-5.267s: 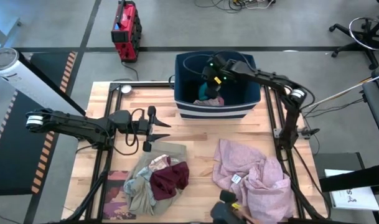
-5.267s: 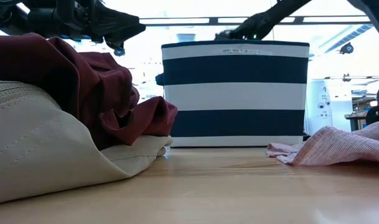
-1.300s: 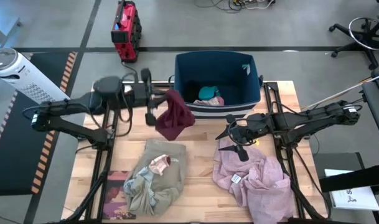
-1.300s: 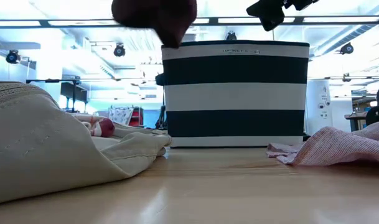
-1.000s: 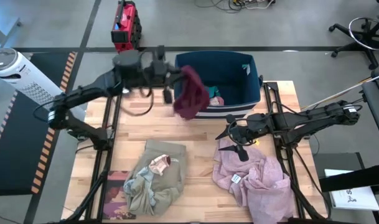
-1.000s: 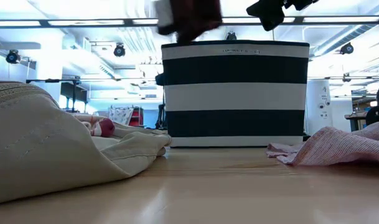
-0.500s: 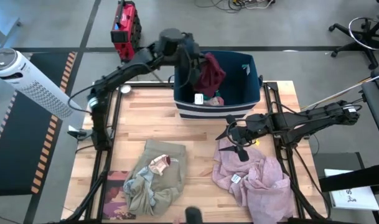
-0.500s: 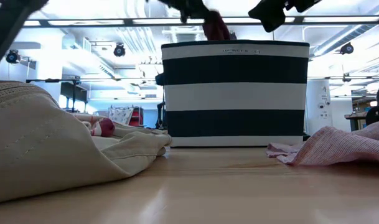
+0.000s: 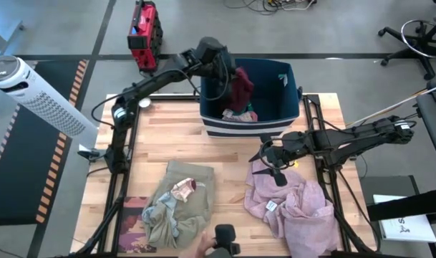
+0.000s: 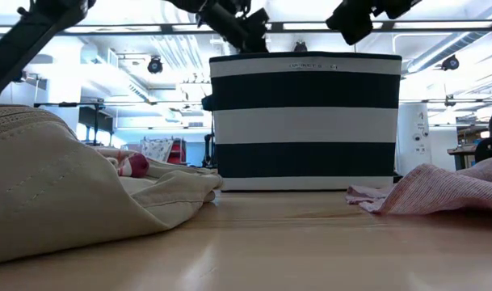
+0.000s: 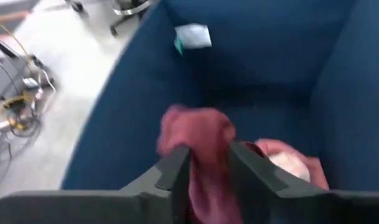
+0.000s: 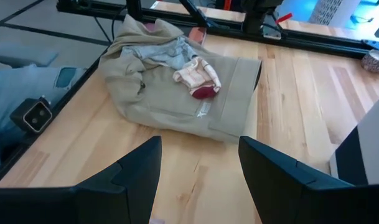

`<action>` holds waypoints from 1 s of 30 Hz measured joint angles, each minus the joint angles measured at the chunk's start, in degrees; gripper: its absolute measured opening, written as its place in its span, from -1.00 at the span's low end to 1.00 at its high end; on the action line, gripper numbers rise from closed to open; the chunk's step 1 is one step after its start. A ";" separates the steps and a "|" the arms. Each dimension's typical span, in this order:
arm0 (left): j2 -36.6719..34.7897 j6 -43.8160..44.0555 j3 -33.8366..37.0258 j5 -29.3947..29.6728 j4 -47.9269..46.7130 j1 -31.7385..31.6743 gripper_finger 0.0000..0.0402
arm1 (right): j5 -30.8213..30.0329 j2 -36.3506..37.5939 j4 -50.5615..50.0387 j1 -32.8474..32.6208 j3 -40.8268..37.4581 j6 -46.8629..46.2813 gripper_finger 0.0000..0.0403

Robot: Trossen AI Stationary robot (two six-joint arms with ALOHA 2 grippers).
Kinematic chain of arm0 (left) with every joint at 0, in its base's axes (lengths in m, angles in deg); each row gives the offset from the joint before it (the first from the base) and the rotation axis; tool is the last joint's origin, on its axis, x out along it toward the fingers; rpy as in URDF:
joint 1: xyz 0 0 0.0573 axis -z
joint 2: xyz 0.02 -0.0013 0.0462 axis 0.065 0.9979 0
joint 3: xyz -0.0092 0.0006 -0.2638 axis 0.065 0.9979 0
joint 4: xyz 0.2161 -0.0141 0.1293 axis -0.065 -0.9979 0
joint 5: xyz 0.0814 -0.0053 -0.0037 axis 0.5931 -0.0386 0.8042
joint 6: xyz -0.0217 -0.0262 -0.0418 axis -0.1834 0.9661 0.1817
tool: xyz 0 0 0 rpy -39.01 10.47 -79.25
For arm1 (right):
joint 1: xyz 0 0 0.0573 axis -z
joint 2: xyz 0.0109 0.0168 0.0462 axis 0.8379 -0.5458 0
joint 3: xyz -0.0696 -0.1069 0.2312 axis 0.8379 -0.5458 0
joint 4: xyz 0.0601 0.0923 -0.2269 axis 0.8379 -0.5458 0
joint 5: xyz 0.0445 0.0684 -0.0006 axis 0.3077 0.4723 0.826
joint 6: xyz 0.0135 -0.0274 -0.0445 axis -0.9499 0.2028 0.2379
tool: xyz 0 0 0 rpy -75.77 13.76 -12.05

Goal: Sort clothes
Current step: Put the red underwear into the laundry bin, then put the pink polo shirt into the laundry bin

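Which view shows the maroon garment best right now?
High view: the maroon garment hangs over the open navy bin at the left gripper. The left wrist view shows it blurred between that gripper's fingers, inside the bin. The low and right wrist views don't show it.

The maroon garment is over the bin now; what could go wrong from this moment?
1. The maroon garment hangs between the fingers of the left gripper inside the blue bin. It might cling to a finger and be lifted out again.
2. It hangs close to the bin's left wall, so part could drape over the rim.
3. The right gripper waits open over the lilac-pink garment; it might snag it.
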 joint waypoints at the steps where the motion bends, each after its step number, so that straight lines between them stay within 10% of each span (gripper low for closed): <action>1: 0.00 -0.07 -0.03 0.07 -1.21 0.12 -0.52 | 0.02 -0.02 1.41 0.00 0.00 -0.03 -0.01; 15: -2.92 -3.10 -0.83 -0.10 -7.69 4.92 0.26 | -0.71 -0.02 -12.45 -2.41 7.73 -3.48 -0.01; 30: -17.97 -2.70 18.26 -0.55 -10.34 16.01 0.20 | -11.52 -4.96 -27.39 -15.05 16.55 -16.62 0.07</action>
